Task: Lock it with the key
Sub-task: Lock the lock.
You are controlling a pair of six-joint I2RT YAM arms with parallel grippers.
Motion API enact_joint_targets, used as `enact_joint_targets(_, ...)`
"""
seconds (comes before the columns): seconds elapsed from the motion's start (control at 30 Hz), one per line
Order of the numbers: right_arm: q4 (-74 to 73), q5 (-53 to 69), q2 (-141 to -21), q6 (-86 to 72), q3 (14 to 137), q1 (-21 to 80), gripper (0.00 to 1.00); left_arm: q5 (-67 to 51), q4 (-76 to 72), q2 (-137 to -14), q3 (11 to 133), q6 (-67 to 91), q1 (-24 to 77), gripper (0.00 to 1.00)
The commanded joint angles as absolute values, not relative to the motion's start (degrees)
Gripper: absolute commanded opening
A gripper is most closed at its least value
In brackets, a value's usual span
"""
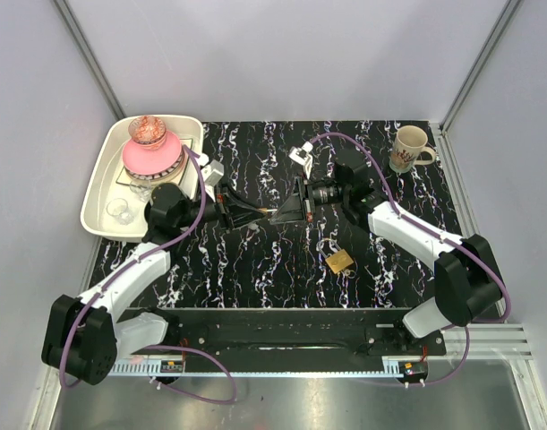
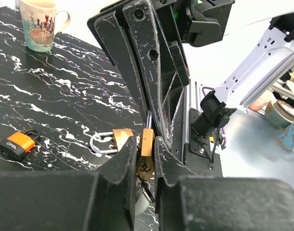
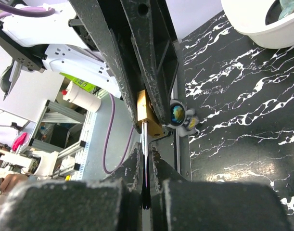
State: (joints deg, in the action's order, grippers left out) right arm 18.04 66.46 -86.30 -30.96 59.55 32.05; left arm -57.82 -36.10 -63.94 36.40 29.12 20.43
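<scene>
My left gripper (image 1: 259, 213) and right gripper (image 1: 282, 211) meet tip to tip above the middle of the table. The left gripper (image 2: 146, 144) is shut on the body of a brass padlock (image 2: 147, 140). The right gripper (image 3: 145, 153) is shut on that padlock's steel shackle (image 3: 144, 137), with the brass body (image 3: 147, 114) just beyond its fingertips. A small padlock, with an orange body, lies flat on the black marble table at the left of the left wrist view, in no gripper. I cannot find it in the top view.
A second brass padlock (image 1: 339, 261) lies on the table near the right arm and also shows in the left wrist view (image 2: 119, 136). A patterned mug (image 1: 409, 148) stands back right. A white tray (image 1: 98, 193) with a pink bowl (image 1: 150, 158) sits back left. A small toy figure (image 3: 178, 115) lies under the grippers.
</scene>
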Motion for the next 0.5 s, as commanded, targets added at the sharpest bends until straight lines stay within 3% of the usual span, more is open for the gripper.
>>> enact_joint_targets(0.0,21.3,67.4,-84.6,-31.6,60.1,32.4,0.00,-59.5,-38.9,-63.9,39.5,27.9,20.6,0.00)
enact_joint_targets(0.2,22.0,67.0,-84.9,-32.2,60.4,32.4,0.00,-58.5,-37.1,-63.2,39.4,28.1,20.6,0.00)
enact_joint_targets(0.27,21.8,66.5,-84.8,-32.1,60.6,32.4,0.10,-56.7,-36.8,-63.0,39.4,29.8,20.6,0.00)
enact_joint_targets(0.33,21.1,65.0,-84.4,-31.4,60.6,32.4,0.28,-55.6,-36.1,-62.7,39.6,31.0,20.6,0.00)
enact_joint_targets(0.37,20.4,64.3,-84.0,-30.6,60.6,32.5,0.51,-53.9,-35.5,-62.3,39.6,32.6,20.5,0.00)
enact_joint_targets(0.47,15.5,59.0,-80.6,-25.4,60.2,32.4,0.71,-50.9,-30.0,-61.3,40.8,34.4,20.4,0.00)
